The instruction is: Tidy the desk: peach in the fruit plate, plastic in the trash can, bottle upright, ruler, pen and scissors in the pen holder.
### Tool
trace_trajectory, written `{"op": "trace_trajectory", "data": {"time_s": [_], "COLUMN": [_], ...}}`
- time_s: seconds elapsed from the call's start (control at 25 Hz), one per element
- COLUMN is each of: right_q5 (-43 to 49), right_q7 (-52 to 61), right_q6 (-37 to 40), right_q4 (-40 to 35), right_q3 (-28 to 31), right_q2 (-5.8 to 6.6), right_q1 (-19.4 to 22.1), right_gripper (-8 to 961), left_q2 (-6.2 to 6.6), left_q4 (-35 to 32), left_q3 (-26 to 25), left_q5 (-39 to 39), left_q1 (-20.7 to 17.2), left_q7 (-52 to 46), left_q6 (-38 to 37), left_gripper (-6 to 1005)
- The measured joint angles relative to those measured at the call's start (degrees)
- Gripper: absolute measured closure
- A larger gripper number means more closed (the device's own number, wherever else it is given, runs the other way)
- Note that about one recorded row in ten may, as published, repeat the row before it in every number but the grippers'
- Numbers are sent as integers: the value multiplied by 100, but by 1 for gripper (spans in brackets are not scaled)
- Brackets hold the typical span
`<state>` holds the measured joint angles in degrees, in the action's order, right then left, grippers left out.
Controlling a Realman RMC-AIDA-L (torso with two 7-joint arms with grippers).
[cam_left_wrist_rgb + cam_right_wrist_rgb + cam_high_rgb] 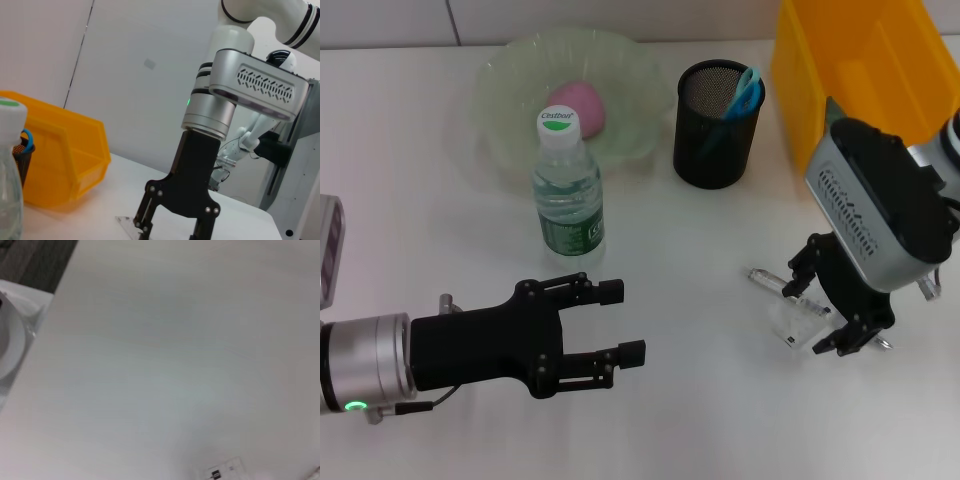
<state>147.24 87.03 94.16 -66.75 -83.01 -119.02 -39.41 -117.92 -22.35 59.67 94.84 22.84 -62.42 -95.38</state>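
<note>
The pink peach (578, 108) lies in the translucent green fruit plate (510, 70). In front of the plate the bottle (567, 190) stands upright with its cap on. Blue scissors (748, 90) stick out of the black mesh pen holder (717, 125). A clear flat plastic piece (788, 318) with a small label, possibly the ruler, lies on the table at the right. My right gripper (817, 315) is down over it, open, with a finger on either side. My left gripper (622, 322) hovers open and empty below the bottle. The clear pen lies under my right gripper, across the flat plastic piece.
A yellow bin (860, 70) stands at the back right, close behind the right arm, and also shows as the bin (55, 160) in the left wrist view. White table top stretches between the two grippers.
</note>
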Motion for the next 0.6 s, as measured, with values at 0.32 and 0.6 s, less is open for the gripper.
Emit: {"op": "trace_trajectory", "data": {"time_s": [0.32,0.6], "right_q5": [-13,-21], "right_q7": [-401,-436], "right_q6": [-388,-420], "right_q4": [442,565], "right_q3": [-128,-220], "right_q2": [-20,-32], "right_q1": [-124,-179], "right_gripper": [322,408], "left_q2": [-7,-13], "left_q4": [36,32], "left_q3": [-8,-8], "left_q5": [-7,-10], "left_q1": [-4,-8], "left_q7": [-37,-68], "left_q6": [21,44], "left_gripper": [229,229]}}
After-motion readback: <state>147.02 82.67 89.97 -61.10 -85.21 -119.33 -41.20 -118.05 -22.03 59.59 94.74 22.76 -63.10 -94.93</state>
